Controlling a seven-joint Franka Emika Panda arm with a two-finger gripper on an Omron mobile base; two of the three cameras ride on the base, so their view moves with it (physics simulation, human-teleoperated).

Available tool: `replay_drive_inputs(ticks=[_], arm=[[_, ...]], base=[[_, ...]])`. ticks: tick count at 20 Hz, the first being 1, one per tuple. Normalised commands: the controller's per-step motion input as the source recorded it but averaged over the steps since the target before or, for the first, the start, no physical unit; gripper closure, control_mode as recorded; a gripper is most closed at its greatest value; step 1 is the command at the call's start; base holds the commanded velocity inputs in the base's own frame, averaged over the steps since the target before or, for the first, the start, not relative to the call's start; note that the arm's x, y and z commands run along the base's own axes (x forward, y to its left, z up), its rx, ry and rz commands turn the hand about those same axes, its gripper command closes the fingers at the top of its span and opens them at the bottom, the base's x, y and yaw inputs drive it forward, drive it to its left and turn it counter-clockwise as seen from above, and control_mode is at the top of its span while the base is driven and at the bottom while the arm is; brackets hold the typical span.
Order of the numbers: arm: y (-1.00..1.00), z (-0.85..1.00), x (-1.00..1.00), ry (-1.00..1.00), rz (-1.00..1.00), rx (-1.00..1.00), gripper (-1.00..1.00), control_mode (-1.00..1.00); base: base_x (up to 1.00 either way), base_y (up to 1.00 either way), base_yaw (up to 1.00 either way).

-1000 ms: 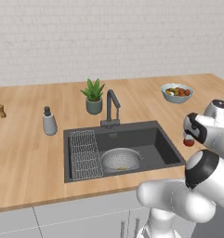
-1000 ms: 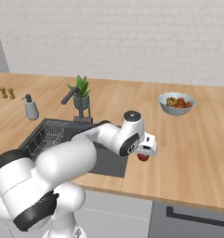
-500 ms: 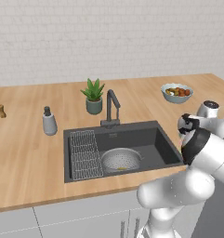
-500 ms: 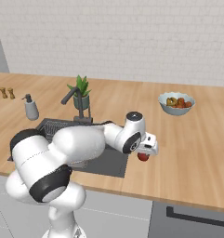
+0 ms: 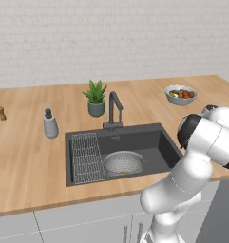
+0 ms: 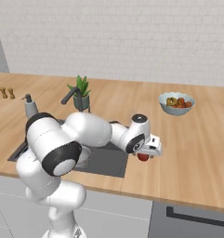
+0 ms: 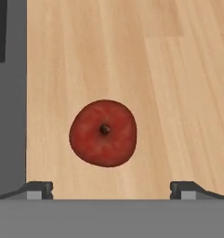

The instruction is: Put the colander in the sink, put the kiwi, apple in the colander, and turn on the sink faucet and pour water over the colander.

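Between the spread fingertips (image 7: 39, 188), just ahead of them, sits the apple (image 7: 103, 133) on the wooden counter (image 7: 178, 69), stem pit facing the camera, untouched. Both tips stand wide apart, nothing clamped. Gripper (image 6: 148, 153) points straight down over the fruit, the arm bent low and reaching right of the sink (image 5: 149, 142). Beyond, to the fingers' left, the colander (image 5: 124, 163) rests in the basin beside the rack (image 5: 86, 157), with the kiwi (image 5: 125, 171) inside. Faucet (image 5: 113, 110) spout angles over the basin.
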Motion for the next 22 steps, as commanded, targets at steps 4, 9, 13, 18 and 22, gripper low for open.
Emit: replay_drive_inputs(ticks=[4, 9, 13, 18, 22], arm=[[-0.09, -0.28, 0.19, 0.01, 0.0, 0.0, -1.0, -1.0], [0.0, -0.27, 0.18, 0.01, 0.0, 0.02, -1.0, -1.0], [0.0, -0.24, 0.22, 0.0, 0.0, 0.01, -1.0, -1.0], [0.0, -0.18, 0.12, 0.0, 0.0, 0.0, 1.0, -1.0], [0.0, -0.03, 0.0, 0.0, 0.0, 0.01, 1.0, -1.0]], base=[[0.0, 0.0, 0.0], [0.0, 0.0, 0.0], [0.0, 0.0, 0.0], [0.0, 0.0, 0.0], [0.0, 0.0, 0.0]])
